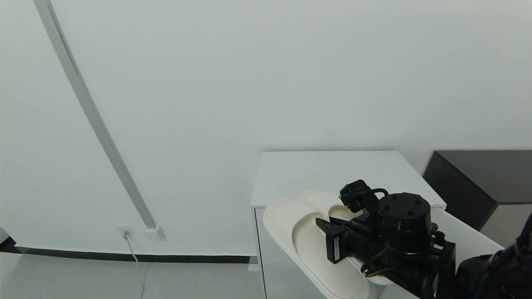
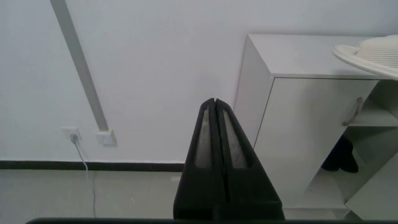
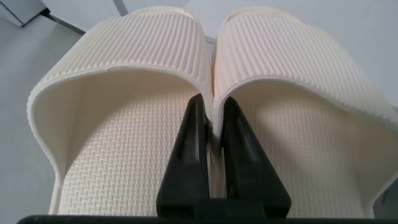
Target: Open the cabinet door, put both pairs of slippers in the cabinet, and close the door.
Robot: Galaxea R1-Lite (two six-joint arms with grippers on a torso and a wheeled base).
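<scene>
A pair of cream ribbed slippers (image 1: 299, 241) is held side by side in the air in front of the white cabinet (image 1: 332, 174), at about the height of its top. My right gripper (image 1: 326, 228) is shut on their two inner edges, its fingers (image 3: 193, 143) pinching the edges together between the two slippers (image 3: 124, 74). The left wrist view shows the cabinet (image 2: 298, 124) with one door standing open and shelves visible inside. A dark thing (image 2: 342, 155), seemingly another pair of slippers, stands on a lower shelf. My left gripper (image 2: 214, 106) is shut and empty, hanging to the left of the cabinet.
The open door (image 1: 469, 236) juts out behind my right arm. A dark low piece of furniture (image 1: 482, 178) stands right of the cabinet. A wall socket with a cable (image 1: 124, 232) and a slanted cable duct (image 1: 95, 120) are on the wall to the left, above bare floor.
</scene>
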